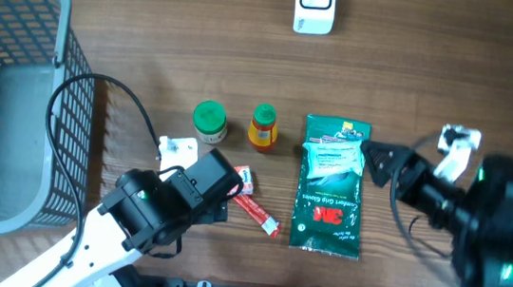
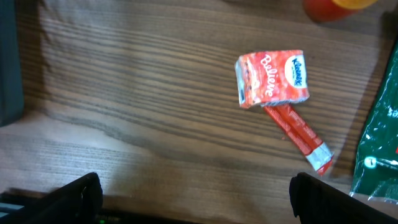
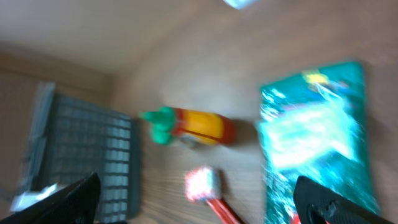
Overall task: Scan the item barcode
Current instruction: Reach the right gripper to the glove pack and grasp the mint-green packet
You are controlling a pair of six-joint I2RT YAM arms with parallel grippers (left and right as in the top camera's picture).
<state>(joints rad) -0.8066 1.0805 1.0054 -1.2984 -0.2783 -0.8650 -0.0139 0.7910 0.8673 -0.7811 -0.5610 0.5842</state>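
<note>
A white barcode scanner [image 1: 315, 4] stands at the table's far edge. A green 3M packet [image 1: 331, 185] lies flat in the middle, and its edge shows in the left wrist view [image 2: 380, 143]. Left of it stand an orange bottle [image 1: 262, 127] and a green-lidded jar [image 1: 209, 121]. A small red box [image 2: 272, 78] and a red stick sachet [image 2: 298, 134] lie ahead of my left gripper [image 1: 223, 190], which is open and empty. My right gripper [image 1: 374, 163] hovers open at the packet's right edge, holding nothing. The right wrist view is blurred, showing the packet [image 3: 317, 143] and bottle [image 3: 193, 126].
A large grey wire basket [image 1: 13, 99] fills the left side of the table. A black cable [image 1: 108, 99] loops from the left arm beside the basket. Bare wood lies between the items and the scanner.
</note>
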